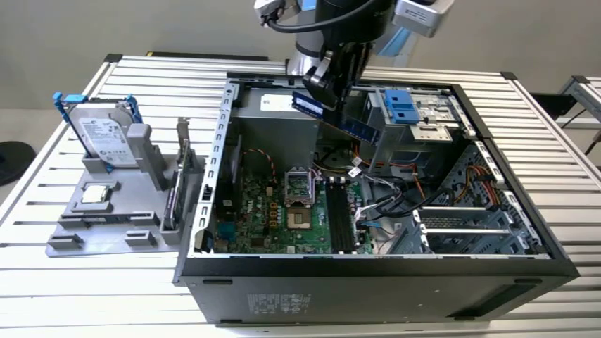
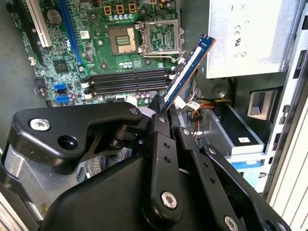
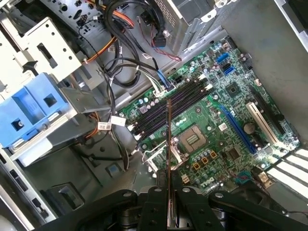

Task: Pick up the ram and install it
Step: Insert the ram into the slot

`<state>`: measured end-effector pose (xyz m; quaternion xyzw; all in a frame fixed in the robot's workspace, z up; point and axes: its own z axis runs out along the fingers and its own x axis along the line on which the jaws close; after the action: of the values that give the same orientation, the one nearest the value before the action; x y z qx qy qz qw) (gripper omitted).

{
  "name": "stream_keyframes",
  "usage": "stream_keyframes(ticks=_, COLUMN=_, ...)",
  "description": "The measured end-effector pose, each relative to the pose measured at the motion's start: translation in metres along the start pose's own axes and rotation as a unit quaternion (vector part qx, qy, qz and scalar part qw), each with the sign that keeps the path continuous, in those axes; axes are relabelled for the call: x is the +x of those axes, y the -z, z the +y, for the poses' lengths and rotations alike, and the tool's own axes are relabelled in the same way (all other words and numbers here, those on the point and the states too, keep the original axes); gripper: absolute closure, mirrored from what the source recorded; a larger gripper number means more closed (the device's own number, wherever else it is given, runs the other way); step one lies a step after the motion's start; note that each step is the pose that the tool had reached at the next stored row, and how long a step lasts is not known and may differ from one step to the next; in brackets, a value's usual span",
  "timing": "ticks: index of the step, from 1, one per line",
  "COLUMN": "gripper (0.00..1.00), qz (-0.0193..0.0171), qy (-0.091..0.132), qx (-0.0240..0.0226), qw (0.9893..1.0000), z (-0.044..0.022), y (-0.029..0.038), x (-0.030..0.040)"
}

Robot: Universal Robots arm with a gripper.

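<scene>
The ram is a long dark stick with bluish marks, held tilted in the air over the open computer case. My gripper is shut on the middle of it. In the second wrist view the ram sticks out from the black fingers toward the motherboard. In the first wrist view the ram shows edge-on as a thin line above the black memory slots. The slots lie on the green motherboard, well below the stick and apart from it.
A grey holder on the exterior view's left carries a silver hard drive, a processor chip and an upright card. Inside the case are a blue drive cage, loose cables, the processor socket and a power supply.
</scene>
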<state>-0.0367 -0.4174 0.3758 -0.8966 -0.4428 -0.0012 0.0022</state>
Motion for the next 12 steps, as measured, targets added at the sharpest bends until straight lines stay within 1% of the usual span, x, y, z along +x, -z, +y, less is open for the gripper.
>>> stream_keyframes(ticks=7, gripper=1.00, qz=0.0000, qy=-0.015, qx=-0.0001, qw=0.9999, z=0.0000, y=0.0000, x=0.0000)
stream_keyframes(ticks=12, gripper=1.00, qz=0.0001, qy=-0.031, qx=-0.0001, qw=0.9995, z=0.0000, y=0.0000, x=0.0000)
